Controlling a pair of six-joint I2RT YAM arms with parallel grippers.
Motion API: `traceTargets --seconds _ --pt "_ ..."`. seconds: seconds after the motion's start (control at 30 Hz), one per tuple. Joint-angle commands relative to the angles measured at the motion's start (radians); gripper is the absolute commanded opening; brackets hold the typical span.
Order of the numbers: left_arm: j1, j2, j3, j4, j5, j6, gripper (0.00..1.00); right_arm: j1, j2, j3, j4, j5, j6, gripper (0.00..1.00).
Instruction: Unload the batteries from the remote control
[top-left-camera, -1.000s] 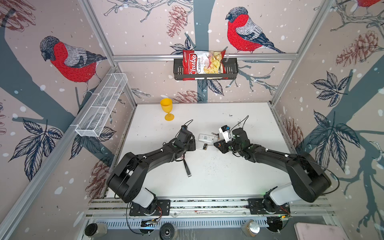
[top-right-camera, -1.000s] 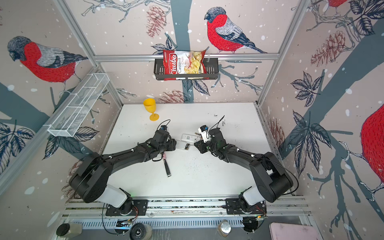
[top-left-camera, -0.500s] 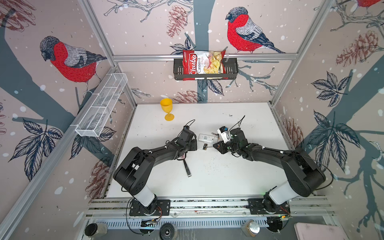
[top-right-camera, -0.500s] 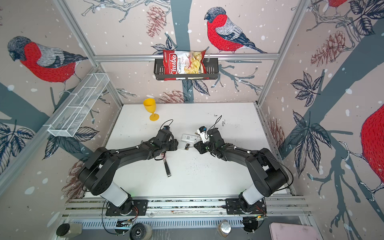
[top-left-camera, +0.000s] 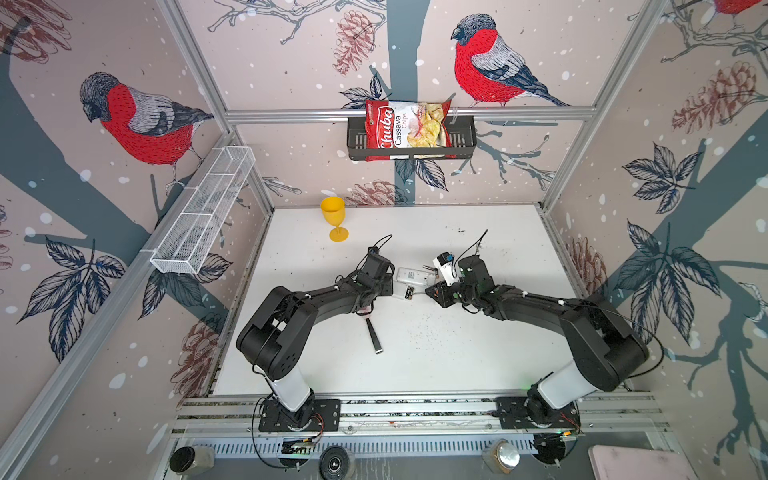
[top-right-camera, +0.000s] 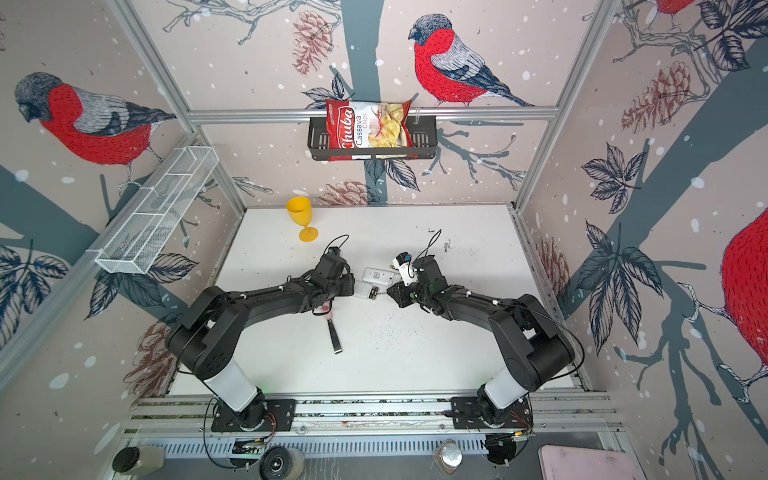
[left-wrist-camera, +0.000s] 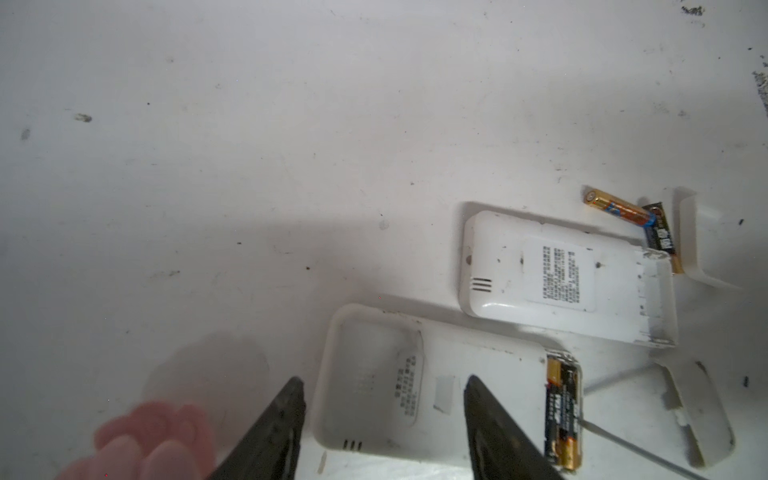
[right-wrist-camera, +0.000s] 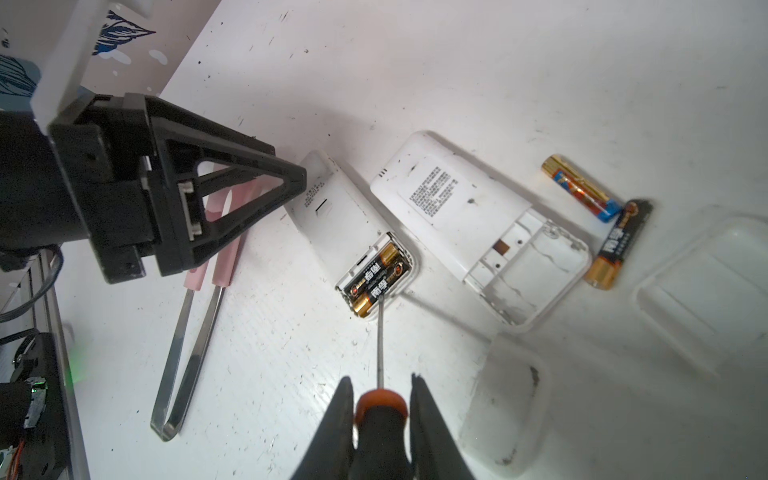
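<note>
At mid-table, the left gripper (left-wrist-camera: 382, 386) hangs over the remote (right-wrist-camera: 340, 208), jaws apart. Its elbow has swung inward since a second ago. Two batteries (right-wrist-camera: 376, 276) sit in the open bay, touched by the screwdriver (right-wrist-camera: 379, 340) clamped in the right gripper (right-wrist-camera: 382, 382). Two loose batteries (right-wrist-camera: 619, 241) lie beside a second remote (right-wrist-camera: 449, 195), unmoved.

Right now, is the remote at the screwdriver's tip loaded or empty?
Loaded: two batteries sit side by side in the remote's uncovered compartment.
</note>
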Motion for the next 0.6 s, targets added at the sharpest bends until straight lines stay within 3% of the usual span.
traceTargets --seconds 0.0,0.57 --pt "0.005 0.013 0.006 -0.001 -0.014 0.009 0.60 0.010 0.001 0.011 -0.012 0.028 -0.022 0.00" --pt "0.004 0.104 0.030 0.025 0.006 0.001 0.52 0.018 0.022 -0.005 -0.005 0.044 0.002 0.00"
